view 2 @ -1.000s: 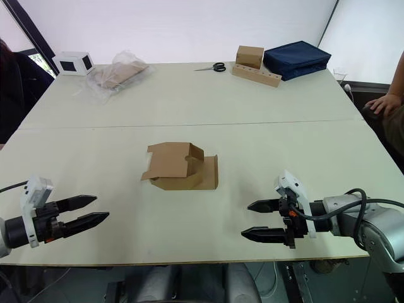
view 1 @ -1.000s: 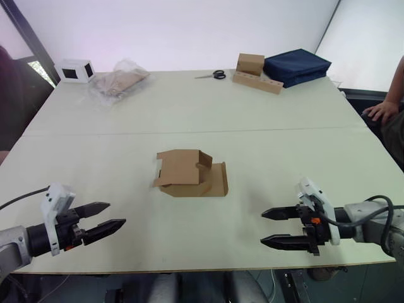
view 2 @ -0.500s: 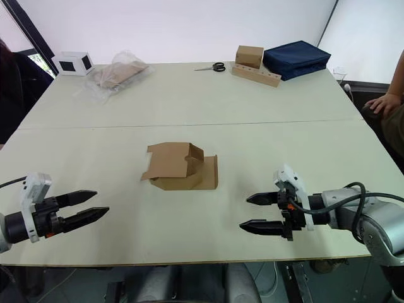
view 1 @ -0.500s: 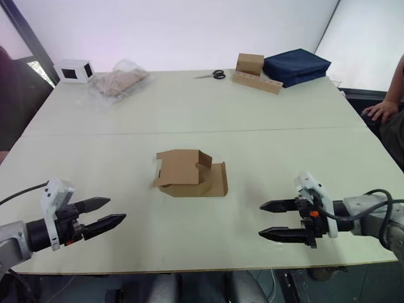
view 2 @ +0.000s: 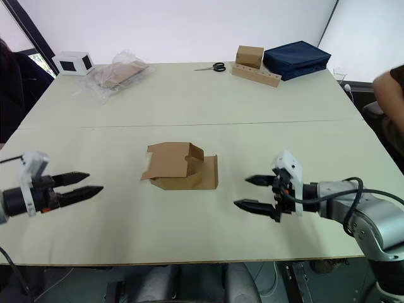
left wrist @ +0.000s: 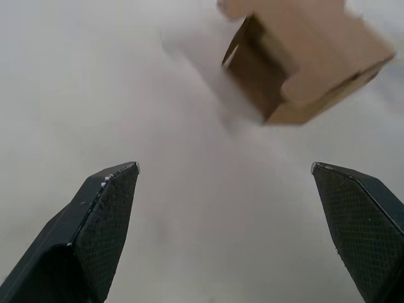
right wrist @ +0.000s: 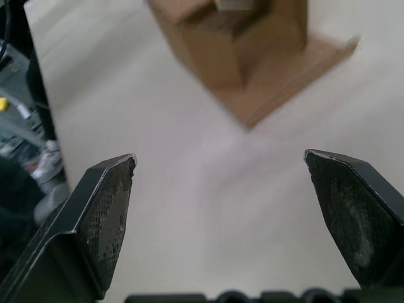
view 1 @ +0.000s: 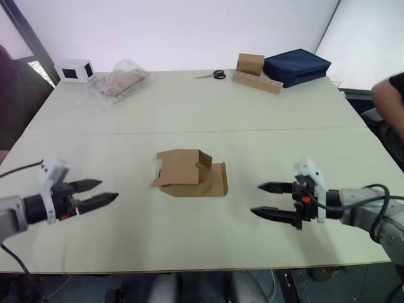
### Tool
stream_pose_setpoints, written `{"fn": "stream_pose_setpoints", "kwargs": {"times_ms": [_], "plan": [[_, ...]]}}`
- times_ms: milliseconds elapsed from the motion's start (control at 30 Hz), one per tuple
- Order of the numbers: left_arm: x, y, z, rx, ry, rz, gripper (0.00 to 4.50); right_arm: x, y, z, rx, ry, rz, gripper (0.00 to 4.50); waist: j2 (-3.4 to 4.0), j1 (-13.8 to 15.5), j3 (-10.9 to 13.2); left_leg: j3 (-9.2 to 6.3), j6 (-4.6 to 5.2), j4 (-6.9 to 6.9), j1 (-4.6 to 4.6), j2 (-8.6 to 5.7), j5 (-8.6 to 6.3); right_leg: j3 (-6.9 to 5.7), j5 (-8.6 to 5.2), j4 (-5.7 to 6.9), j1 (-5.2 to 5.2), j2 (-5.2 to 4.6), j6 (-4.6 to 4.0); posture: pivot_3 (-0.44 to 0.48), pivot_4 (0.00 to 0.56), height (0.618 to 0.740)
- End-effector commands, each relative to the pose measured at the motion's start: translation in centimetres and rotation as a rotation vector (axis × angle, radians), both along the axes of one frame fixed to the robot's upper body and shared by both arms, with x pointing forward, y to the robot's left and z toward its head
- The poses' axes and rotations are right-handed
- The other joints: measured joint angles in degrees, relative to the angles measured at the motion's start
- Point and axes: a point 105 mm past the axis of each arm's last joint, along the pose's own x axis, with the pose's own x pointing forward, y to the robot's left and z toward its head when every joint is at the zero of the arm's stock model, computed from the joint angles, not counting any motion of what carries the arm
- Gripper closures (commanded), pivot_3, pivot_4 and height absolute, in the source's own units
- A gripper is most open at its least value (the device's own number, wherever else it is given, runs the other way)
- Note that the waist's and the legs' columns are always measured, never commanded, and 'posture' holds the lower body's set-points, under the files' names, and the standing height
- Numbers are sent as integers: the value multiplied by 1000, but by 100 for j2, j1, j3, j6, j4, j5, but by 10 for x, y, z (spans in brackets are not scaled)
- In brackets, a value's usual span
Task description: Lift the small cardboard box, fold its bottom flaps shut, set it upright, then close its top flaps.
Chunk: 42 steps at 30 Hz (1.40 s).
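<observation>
The small cardboard box [view 1: 189, 173] lies on its side in the middle of the table, plain brown, with flaps open at both ends. One flap [view 1: 218, 180] lies flat on the table toward my right. I cannot tell the bottom flaps from the top flaps. My left gripper [view 1: 107, 190] is open, hovering well to the left of the box and pointing at it. My right gripper [view 1: 255, 199] is open too, a short way right of the box. The wrist views look between open fingers at the box [left wrist: 303, 69] [right wrist: 246, 50], with nothing held.
Along the far edge stand a white box with a dark window [view 1: 74, 69], a crumpled plastic bag [view 1: 118, 81], scissors [view 1: 214, 75], a brown box on a holed cardboard strip [view 1: 250, 64] and a navy bag [view 1: 297, 66]. A person's arm [view 1: 388, 101] shows at the right.
Both grippers have moved away from the near table edge, and the right one is closer to the box. The person's arm at the right has risen.
</observation>
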Motion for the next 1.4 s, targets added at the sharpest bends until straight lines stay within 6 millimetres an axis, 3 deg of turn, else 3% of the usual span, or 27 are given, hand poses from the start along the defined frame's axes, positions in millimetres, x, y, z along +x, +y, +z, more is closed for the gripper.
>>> {"fn": "stream_pose_setpoints", "kwargs": {"times_ms": [33,200,433,767,1133,1233,1400], "plan": [[5,-25,10,-196,150,-157,0,-1,25,25,-1,-159,69,32,2,-9,1,0,0,0,0,0,0,0,0,0,0,0,0,0,150,740],[28,-41,6,-317,257,-204,0,2,38,31,-26,-245,71,32,1,-25,0,-2,-1,0,-4,0,0,-2,0,2,-6,3,0,0,150,740],[60,-64,-10,-389,343,-233,0,-11,54,19,-54,-268,66,32,-1,-15,0,-6,-2,8,-14,-3,2,-4,0,9,-16,3,0,0,150,740],[83,-100,-25,-442,430,-311,0,-18,55,15,-70,-277,15,32,-2,3,0,-6,-3,12,-16,-5,2,-3,0,10,-16,3,0,0,150,740],[92,-118,-24,-554,467,-334,0,-19,53,14,-66,-270,-27,32,-2,-23,0,-9,-2,17,-18,-6,2,-3,0,12,-18,3,0,0,150,740],[91,-123,-28,-556,473,-341,633,-19,54,13,-63,-267,-30,0,-2,-13,0,-9,-2,17,-18,-6,2,-3,0,12,-17,2,0,0,150,740],[91,-126,-25,-582,468,-348,2722,-17,52,11,-64,-259,-35,0,-3,-19,0,-9,-2,17,-18,-6,2,-3,0,12,-17,2,0,0,150,740]]}}
